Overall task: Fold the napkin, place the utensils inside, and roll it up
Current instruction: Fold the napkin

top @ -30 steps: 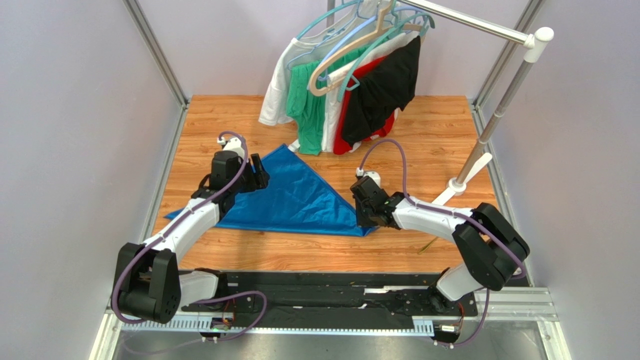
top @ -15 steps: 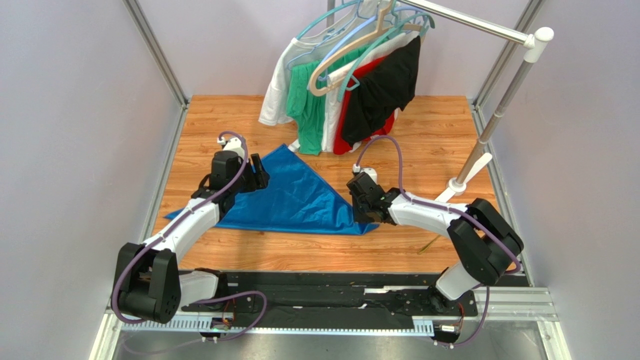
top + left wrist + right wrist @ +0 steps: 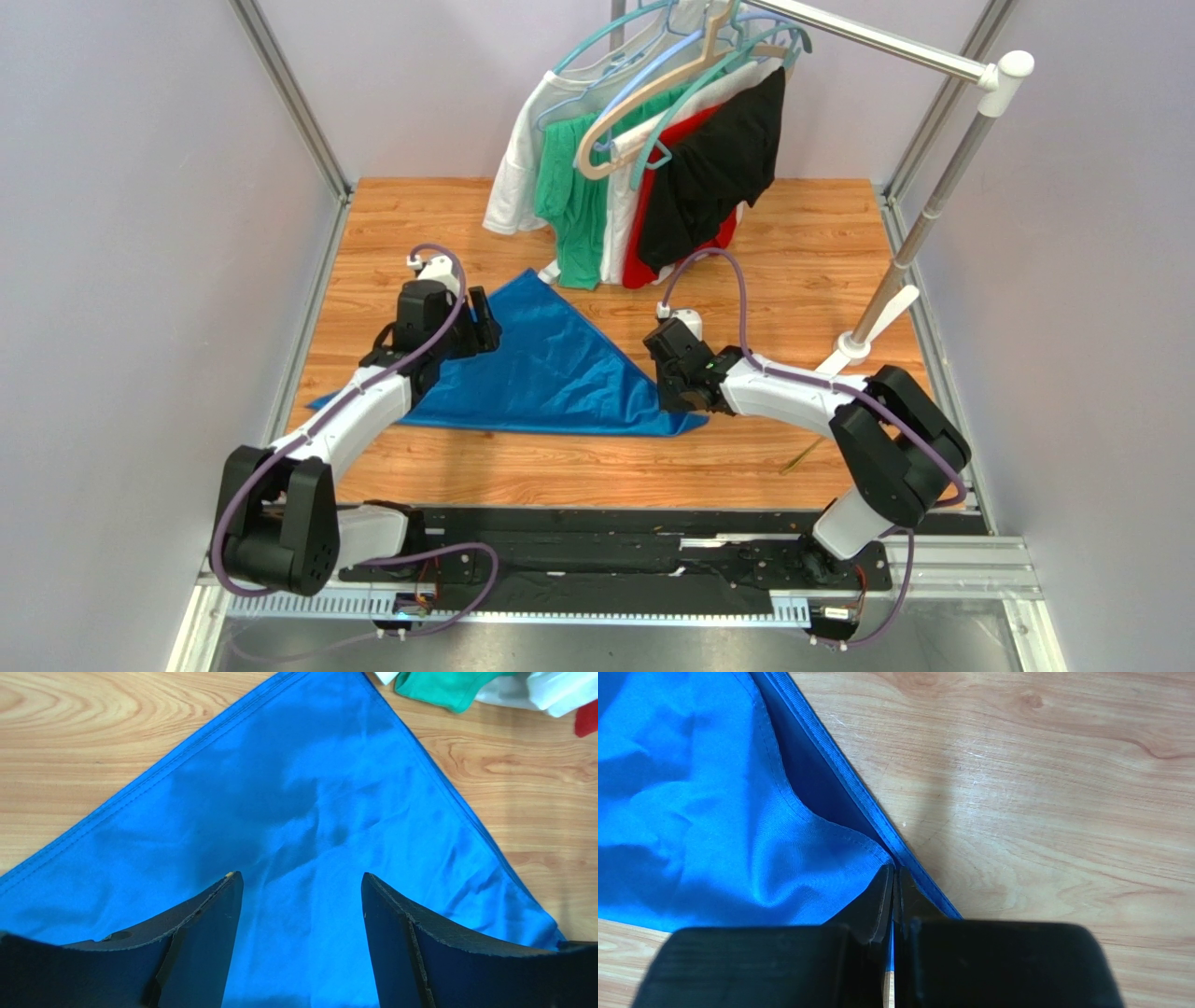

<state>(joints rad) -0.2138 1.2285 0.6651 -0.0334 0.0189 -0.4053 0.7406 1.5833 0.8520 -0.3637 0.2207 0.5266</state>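
Now the napkin [image 3: 561,371] lies as a triangle at the centre of the table [image 3: 828,238]; the right gripper [image 3: 893,875] is clenched on its 4 o'clock corner, the left gripper [image 3: 300,878] hangs released over the cloth. Thin cloth may slip free, spoiling the fold

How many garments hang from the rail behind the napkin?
4 seen, left to right: white garment, green garment, red garment, black garment; overlaps may hide more.
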